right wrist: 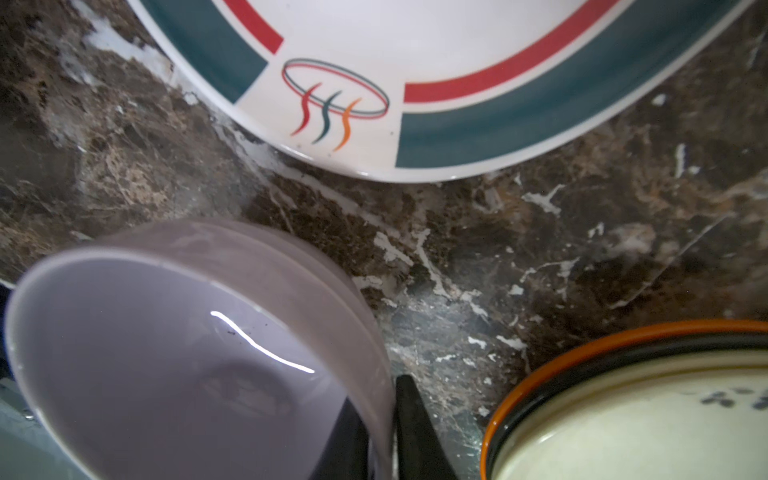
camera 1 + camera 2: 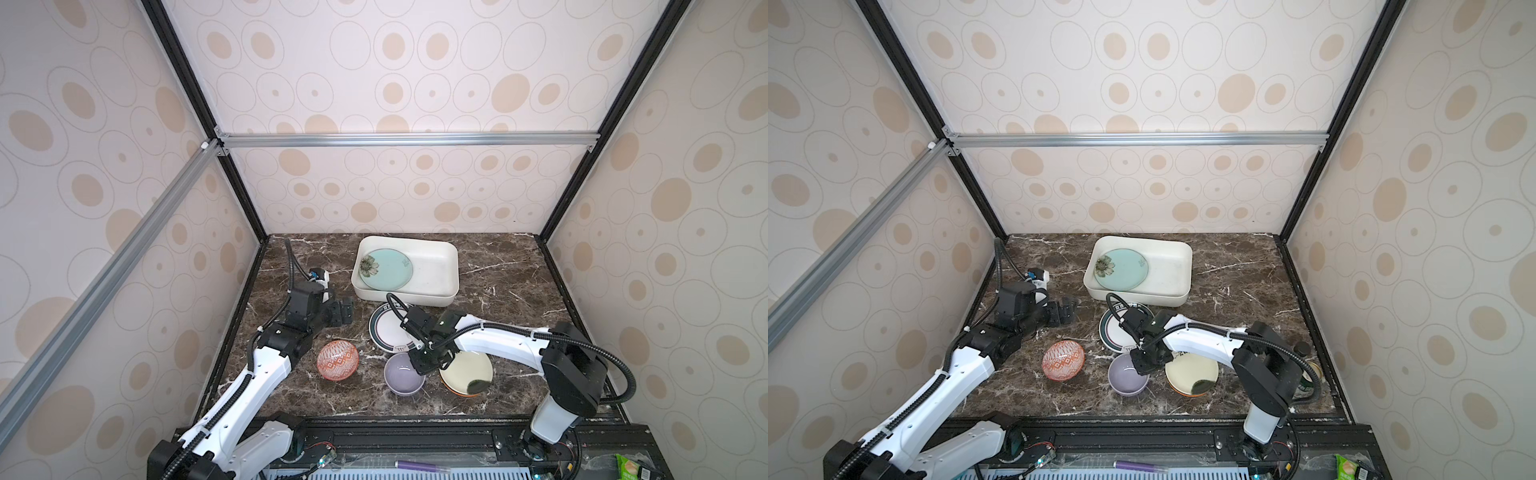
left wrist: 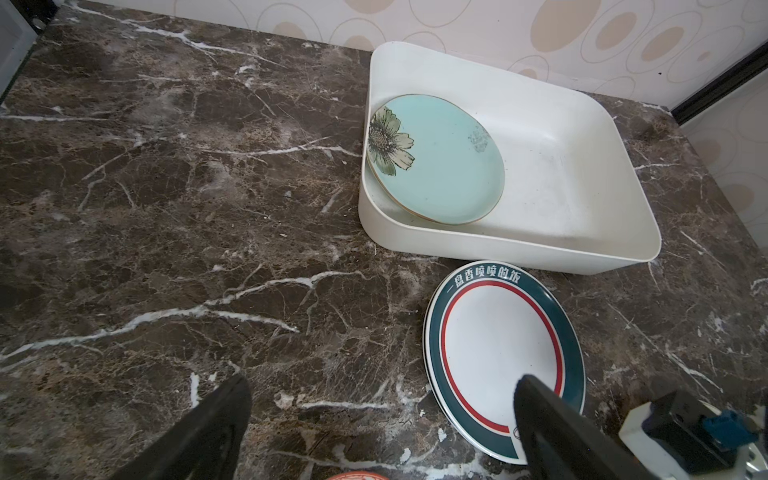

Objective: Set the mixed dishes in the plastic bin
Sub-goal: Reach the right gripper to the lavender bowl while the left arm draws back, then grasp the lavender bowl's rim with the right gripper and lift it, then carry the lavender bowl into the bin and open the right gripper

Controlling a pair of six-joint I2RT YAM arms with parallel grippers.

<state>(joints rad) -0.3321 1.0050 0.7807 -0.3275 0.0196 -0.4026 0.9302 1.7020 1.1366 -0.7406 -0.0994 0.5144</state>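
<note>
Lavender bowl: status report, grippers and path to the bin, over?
Left gripper open, empty. Right gripper closed on lavender bowl wall. Plastic bin holds only pale teal plate. Green-rimmed plate lies between bowl and bin.

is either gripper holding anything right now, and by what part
The right gripper pinches the purple bowl by its side wall, one finger inside, one outside. The left gripper is open and empty.

Right arm [image 2: 498, 336] covers parts of the green-rimmed plate [image 2: 385, 329] and cream plate [image 2: 467, 368].

Dark marble table [image 2: 498, 274]; on it the white bin [image 2: 415, 298]; green-rimmed plate [image 2: 386, 328]; patterned bowl [image 2: 337, 359]; lavender bowl [image 2: 401, 376]; plate stack [image 2: 461, 370].
</note>
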